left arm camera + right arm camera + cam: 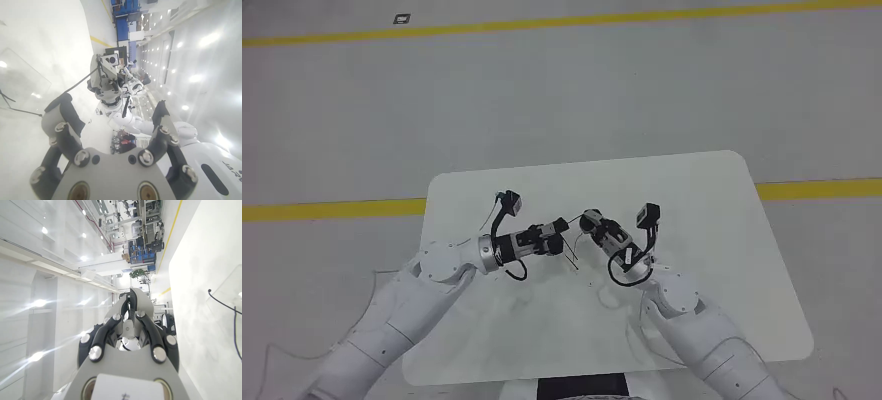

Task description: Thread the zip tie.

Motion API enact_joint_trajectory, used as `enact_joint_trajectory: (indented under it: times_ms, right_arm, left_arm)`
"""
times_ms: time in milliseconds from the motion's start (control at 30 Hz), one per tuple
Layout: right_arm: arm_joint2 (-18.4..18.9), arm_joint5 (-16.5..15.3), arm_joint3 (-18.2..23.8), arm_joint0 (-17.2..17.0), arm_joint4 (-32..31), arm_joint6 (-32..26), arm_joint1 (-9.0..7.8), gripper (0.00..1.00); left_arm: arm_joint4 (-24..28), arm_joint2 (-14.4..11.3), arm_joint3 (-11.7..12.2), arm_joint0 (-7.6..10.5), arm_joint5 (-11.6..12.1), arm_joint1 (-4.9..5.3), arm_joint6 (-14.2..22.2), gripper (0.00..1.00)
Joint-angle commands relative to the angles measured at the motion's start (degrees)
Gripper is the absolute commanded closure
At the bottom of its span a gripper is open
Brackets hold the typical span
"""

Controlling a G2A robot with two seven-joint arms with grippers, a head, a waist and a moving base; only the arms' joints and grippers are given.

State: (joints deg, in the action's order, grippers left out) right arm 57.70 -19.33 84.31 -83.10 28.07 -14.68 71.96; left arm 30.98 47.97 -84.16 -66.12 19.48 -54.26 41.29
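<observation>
You're working in a large robotics lab hall.
Yellow lines [542, 22] mark the grey floor [562, 90], other white robots [137, 86] stand beyond your white table [702, 200], and blue equipment racks [140, 255] line the back.

Thin black plastic zip tie [81, 80]: straight, slanting in the air. One end is clamped in the closed right hand [131, 291]. The free end is at a fingertip [63, 98] of the wide-open left hand [111, 103]; contact unclear. Second black zip tie [24, 111], small square head, lies flat on the white desk [692, 200]. Third black zip tie [6, 97] lies near it.
</observation>
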Motion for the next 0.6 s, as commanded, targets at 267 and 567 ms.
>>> enact_joint_trajectory:
  times_ms: [267,567]
  right_arm:
    - [0.48,-0.16,1.53,-1.6,4.58,-1.41,1.0,1.0]
    - [0.6,-0.16,1.64,-1.58,5.74,-1.54,2.04,1.0]
  left_arm:
    - [-1.07,0.99,0.93,-0.74,0.0,-0.96,-2.09,0.0]
    - [-2.18,1.45,1.09,-0.88,0.0,-1.86,-4.07,0.0]
